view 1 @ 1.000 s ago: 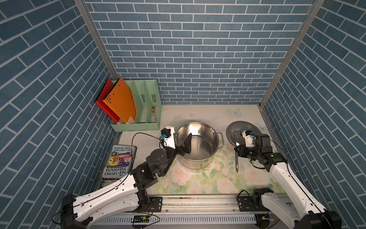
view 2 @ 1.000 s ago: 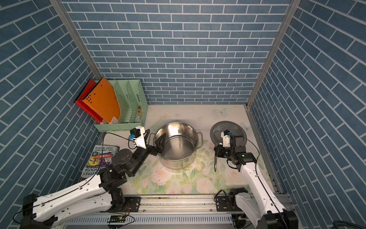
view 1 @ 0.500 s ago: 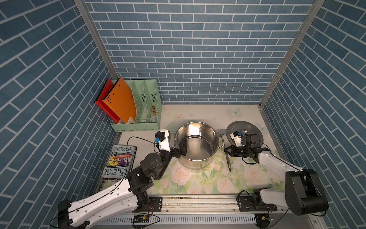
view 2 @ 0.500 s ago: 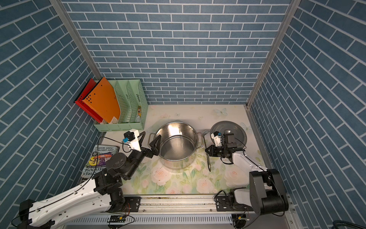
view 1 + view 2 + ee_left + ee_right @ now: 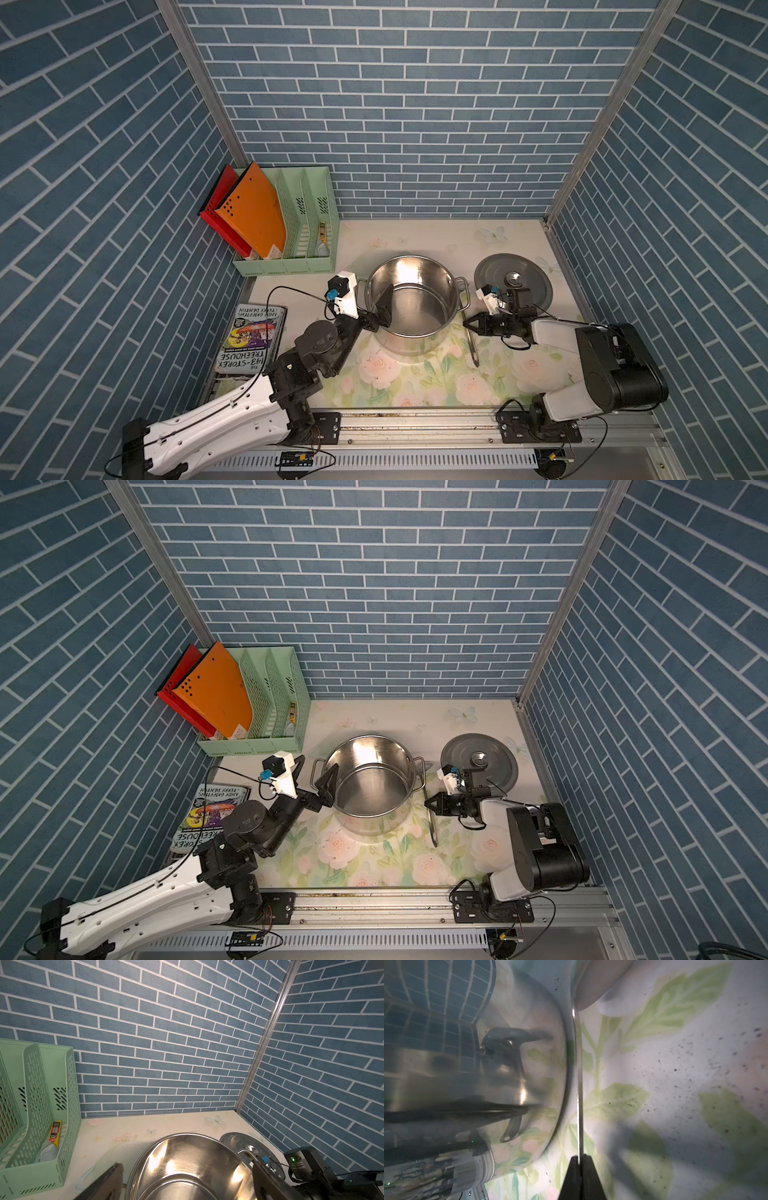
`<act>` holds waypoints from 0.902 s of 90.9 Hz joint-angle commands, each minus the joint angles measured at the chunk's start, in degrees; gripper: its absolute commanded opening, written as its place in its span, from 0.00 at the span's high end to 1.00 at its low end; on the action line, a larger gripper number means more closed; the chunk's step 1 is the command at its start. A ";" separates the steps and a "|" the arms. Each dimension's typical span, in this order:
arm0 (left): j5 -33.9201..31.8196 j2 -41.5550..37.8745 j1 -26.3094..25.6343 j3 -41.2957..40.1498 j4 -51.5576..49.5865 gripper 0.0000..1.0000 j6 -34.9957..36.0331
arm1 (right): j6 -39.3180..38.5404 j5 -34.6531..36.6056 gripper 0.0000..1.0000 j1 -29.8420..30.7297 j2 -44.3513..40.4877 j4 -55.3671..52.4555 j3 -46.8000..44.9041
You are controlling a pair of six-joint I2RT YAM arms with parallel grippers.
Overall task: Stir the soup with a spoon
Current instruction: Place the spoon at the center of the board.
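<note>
1. While the right gripper (image 5: 468, 322) was clenched on its thin handle, the spoon (image 5: 579, 1095) sat just beside the pot's (image 5: 409, 274) right wall, outside it.
2. The left gripper (image 5: 313, 776) was spread wide, straddling the pot's left rim and grasping nothing.
3. Done, by my reading: the lid (image 5: 490, 274) lay off on the table, and the spoon was in hand.
4. Left: laying the spoon on the table beside the pot and letting go of it. No soup was visible inside.

Blue brick walls (image 5: 415, 124) 3 sides w/ floral tabletop (image 5: 419, 237).
</note>
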 commanded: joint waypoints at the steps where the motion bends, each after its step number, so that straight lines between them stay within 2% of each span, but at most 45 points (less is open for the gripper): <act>1: -1.15 0.32 0.42 0.32 -0.70 0.00 1.51 | -0.16 -0.48 1.00 0.16 0.85 1.72 -0.63; 12: -1.96 0.74 0.42 0.42 -1.36 0.00 1.85 | -0.88 1.81 0.96 0.17 0.95 -0.18 -0.23; 36: -3.80 0.75 0.42 0.33 -0.35 0.00 3.66 | -1.07 6.50 0.65 0.16 -1.99 -3.33 0.66; 48: -10.89 0.75 0.50 1.37 -0.61 0.00 5.74 | -0.36 9.74 0.48 0.20 -5.48 -4.58 0.83; 56: -17.31 0.30 1.75 1.39 0.52 0.00 7.97 | -0.23 14.52 0.37 0.16 -9.45 -7.20 1.37; 64: -20.90 -0.68 6.11 0.86 1.86 0.00 9.78 | -0.66 19.80 0.28 -0.01 -14.21 -10.55 2.43; 82: -17.72 -4.81 21.48 -5.96 7.77 0.00 10.65 | -2.20 35.06 0.02 -0.60 -28.23 -17.14 6.40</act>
